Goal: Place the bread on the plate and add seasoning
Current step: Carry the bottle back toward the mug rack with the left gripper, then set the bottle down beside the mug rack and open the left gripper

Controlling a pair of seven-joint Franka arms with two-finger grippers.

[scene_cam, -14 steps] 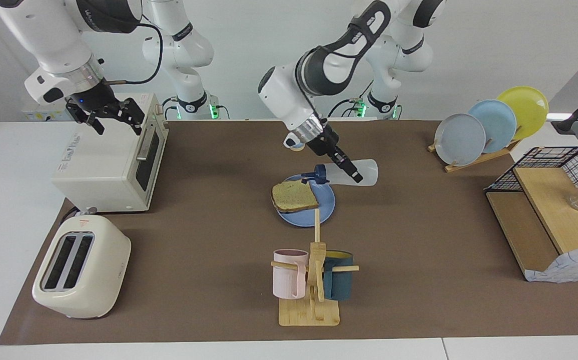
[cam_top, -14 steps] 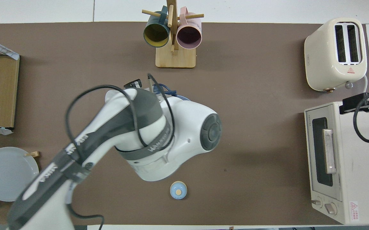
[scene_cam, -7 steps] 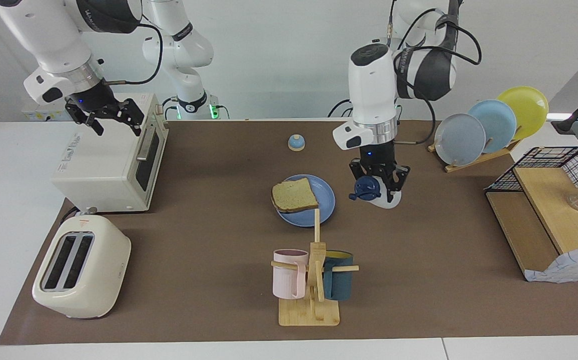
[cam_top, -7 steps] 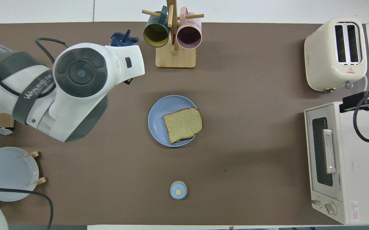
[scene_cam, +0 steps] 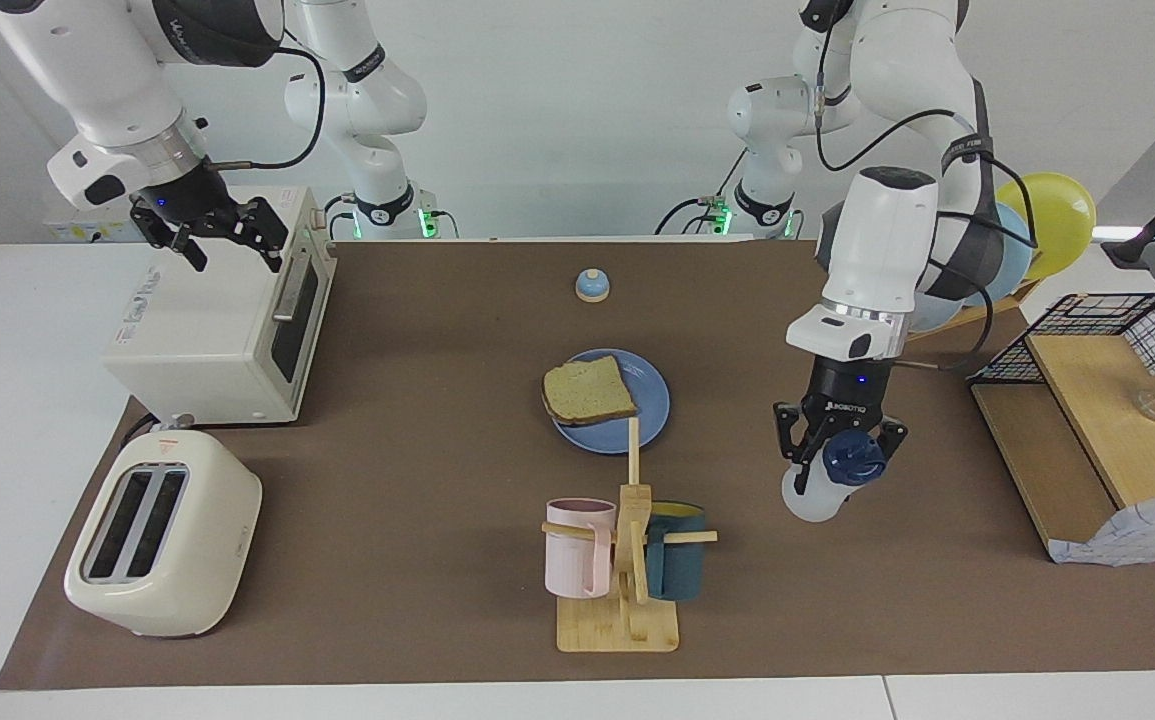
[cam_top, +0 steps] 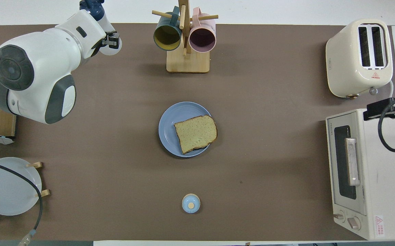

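Observation:
The bread (scene_cam: 589, 392) (cam_top: 196, 133) lies flat on the blue plate (scene_cam: 654, 402) (cam_top: 168, 123) in the middle of the mat, overhanging the rim slightly. My left gripper (scene_cam: 840, 455) (cam_top: 110, 38) is shut on the seasoning (scene_cam: 817, 495) (cam_top: 112, 48), a white bottle with a navy cap. It holds the bottle high over the mat beside the mug rack, toward the left arm's end. The bottle's base does not touch the mat. My right gripper (scene_cam: 225, 236) waits open above the toaster oven, holding nothing.
A wooden mug rack (scene_cam: 627, 560) (cam_top: 185, 41) with two mugs stands farther from the robots than the plate. A small blue bell (scene_cam: 591, 286) (cam_top: 191, 203) sits nearer. The toaster (scene_cam: 162, 535) and toaster oven (scene_cam: 222, 320) stand at the right arm's end. A plate rack (scene_cam: 977, 290) and shelf (scene_cam: 1087, 440) stand at the left arm's end.
The left arm has swung the seasoning bottle away from above the bread, turned it upright, and moved it beside the mug rack. The right arm has not moved.

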